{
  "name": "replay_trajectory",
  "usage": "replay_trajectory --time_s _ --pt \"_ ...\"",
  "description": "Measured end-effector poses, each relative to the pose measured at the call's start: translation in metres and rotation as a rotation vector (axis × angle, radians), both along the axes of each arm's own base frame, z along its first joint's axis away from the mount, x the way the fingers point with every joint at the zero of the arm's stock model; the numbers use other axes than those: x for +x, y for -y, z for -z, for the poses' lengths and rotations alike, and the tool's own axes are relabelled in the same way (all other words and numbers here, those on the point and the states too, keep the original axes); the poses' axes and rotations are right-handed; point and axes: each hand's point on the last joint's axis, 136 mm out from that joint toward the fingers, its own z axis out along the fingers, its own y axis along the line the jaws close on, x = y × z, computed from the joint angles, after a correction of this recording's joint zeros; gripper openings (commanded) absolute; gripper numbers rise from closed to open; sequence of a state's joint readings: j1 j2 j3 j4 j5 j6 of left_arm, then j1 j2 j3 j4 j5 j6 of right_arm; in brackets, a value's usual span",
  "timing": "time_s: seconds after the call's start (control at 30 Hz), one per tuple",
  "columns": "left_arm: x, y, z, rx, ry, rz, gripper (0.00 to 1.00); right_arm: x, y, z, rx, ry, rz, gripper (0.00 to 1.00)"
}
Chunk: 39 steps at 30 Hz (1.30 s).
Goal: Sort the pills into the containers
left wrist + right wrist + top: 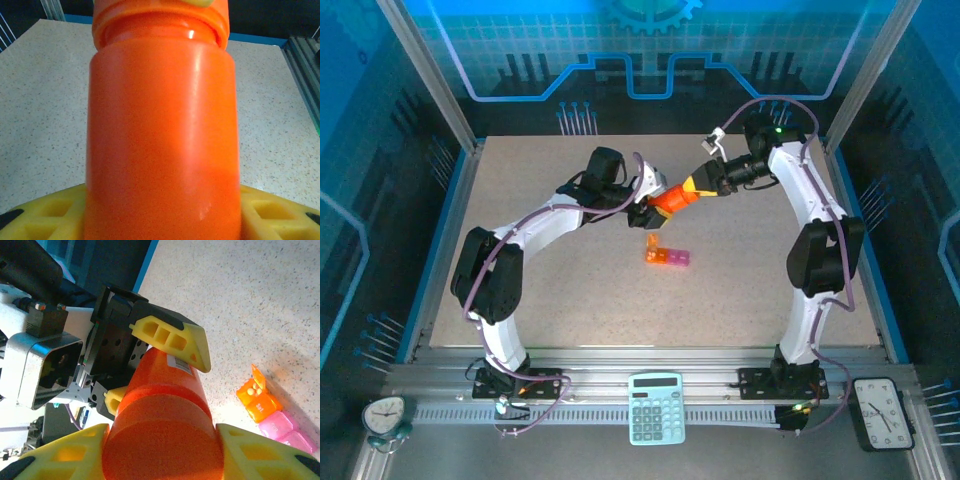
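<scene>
1. Both the left gripper (642, 212) and right gripper (698, 188) clamp the orange bottle (672, 199), which lies lengthwise between them.
2. Containers (667, 254) sit on the counter (570, 300) just basesward, seemingly nearer the left gripper.

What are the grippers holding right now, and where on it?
Both hold the orange bottle: left gripper around its body, right gripper on its cap end.

The speckled beige table (560, 290) carries near its middle the containers (666, 254), a short strip of orange and pink compartments lying flat with one orange lid flipped up, while a pale green calculator (656, 407) rests on the metal rail (603, 395) along its near edge.
</scene>
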State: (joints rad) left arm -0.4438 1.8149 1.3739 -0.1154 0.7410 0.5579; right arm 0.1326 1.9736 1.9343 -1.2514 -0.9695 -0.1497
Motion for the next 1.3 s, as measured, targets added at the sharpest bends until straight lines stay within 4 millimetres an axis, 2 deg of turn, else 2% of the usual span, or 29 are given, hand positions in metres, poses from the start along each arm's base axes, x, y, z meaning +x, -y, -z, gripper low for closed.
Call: replay_trajectory --time_s 0.4,0.8,1.13,1.3 --pt "-0.006 -0.001 0.004 0.026 -0.023 0.010 0.05 -0.004 -0.003 0.007 0.003 -0.049 -0.005 0.30" --pt "-0.006 -0.008 0.020 0.075 -0.083 -0.043 0.04 0.001 -0.008 0.032 0.083 -0.248 0.171 0.29" --pt "-0.003 -0.009 0.018 0.065 -0.085 -0.064 0.03 0.006 -0.012 0.029 0.112 -0.302 0.209 0.33" --pt "-0.001 -0.009 0.018 0.062 -0.075 -0.072 0.02 0.008 -0.012 0.027 0.115 -0.308 0.220 0.45"
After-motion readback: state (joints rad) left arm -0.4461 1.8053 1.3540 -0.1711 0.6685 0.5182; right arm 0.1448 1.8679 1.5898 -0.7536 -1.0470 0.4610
